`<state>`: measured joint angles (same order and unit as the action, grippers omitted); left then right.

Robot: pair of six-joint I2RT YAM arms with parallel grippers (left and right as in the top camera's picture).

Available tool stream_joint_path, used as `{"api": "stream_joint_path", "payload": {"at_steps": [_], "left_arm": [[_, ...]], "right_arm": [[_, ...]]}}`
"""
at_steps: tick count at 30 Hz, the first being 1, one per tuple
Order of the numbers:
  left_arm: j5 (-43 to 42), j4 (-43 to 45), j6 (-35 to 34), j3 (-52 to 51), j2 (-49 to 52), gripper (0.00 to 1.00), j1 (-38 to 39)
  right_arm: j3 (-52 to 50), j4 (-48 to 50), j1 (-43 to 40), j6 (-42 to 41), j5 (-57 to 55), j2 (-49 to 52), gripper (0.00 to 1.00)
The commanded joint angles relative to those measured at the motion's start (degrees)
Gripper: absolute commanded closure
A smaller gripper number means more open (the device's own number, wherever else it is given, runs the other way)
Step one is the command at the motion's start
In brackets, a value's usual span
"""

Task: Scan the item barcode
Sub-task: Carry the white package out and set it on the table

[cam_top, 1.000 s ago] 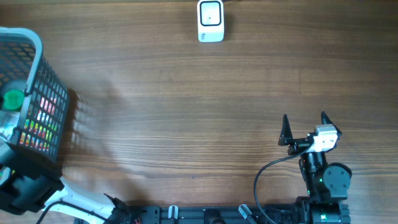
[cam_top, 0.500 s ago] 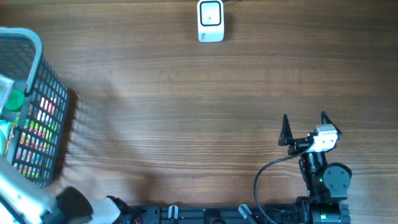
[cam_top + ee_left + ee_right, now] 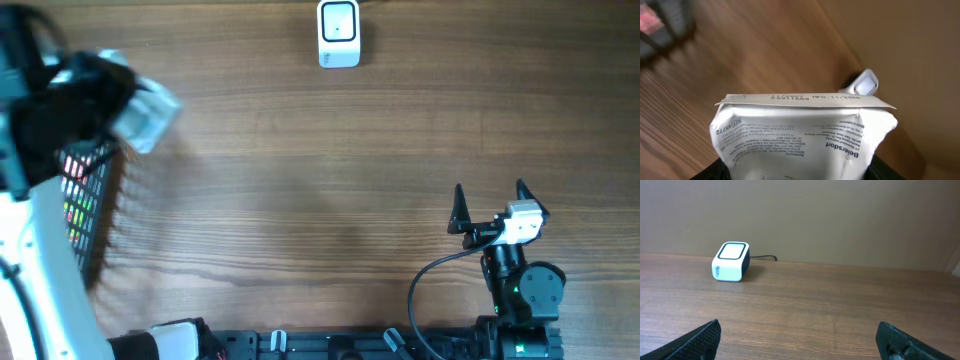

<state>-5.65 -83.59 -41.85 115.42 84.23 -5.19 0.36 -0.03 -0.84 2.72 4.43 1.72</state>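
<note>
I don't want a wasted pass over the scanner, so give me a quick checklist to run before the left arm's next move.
1. Grip: left gripper clamps the white packet: ok.
2. Clearance: white packet lifted out of the basket: ok.
3. Barcode facing the scanner: cannot tell; only printed text shows.
4. Path: table between white packet and scanner bare: ok.
5. Other arm: right gripper open, off that path: ok.

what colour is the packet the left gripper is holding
The packet is white with black print; left wrist view shows it best.
</note>
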Motion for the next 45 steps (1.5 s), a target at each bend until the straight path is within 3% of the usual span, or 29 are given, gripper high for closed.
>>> {"api": "stream_joint_path", "payload": {"at_steps": [1, 6, 13, 18, 21, 24, 26, 28, 35, 41, 45], "left_arm": [[8.4, 0.6, -11.1, -5.1, 2.1, 0.45, 11.3], [14.5, 6.2, -19.9, -15.0, 5.7, 0.45, 25.1], [14.4, 23.0, -34.2, -30.9, 16.3, 0.42, 37.2], [14.1, 27.9, -48.4, -32.7, 25.2, 0.41, 41.3], [12.6, 30.3, -59.5, -32.7, 28.9, 0.35, 42.4], [9.9, 33.1, -65.2, -32.7, 30.1, 0.28, 42.5], [10.0, 34.4, -64.9, -32.7, 30.0, 0.2, 42.5], [10.0, 33.8, -62.5, -32.7, 29.7, 0.0, 42.4], [15.9, 29.6, -48.1, -32.2, 21.0, 0.0, 39.3], [20.8, 28.8, -25.8, -32.2, 4.9, 0.0, 32.3], [23.5, 29.0, -12.1, -32.2, -8.7, 0.0, 21.0]], "right_arm": [[0.0, 0.2, 0.3, 0.3, 0.1, 0.1, 0.0], [0.0, 0.2, 0.3, 0.3, 0.1, 0.1, 0.0], [0.0, 0.2, 0.3, 0.3, 0.1, 0.1, 0.0], [0.0, 0.2, 0.3, 0.3, 0.1, 0.1, 0.0], [0.0, 0.2, 0.3, 0.3, 0.1, 0.1, 0.0], [0.0, 0.2, 0.3, 0.3, 0.1, 0.1, 0.0], [0.0, 0.2, 0.3, 0.3, 0.1, 0.1, 0.0], [0.0, 0.2, 0.3, 0.3, 0.1, 0.1, 0.0], [0.0, 0.2, 0.3, 0.3, 0.1, 0.1, 0.0], [-0.1, 0.2, 0.3, 0.3, 0.1, 0.1, 0.0], [0.0, 0.2, 0.3, 0.3, 0.1, 0.1, 0.01]]}}
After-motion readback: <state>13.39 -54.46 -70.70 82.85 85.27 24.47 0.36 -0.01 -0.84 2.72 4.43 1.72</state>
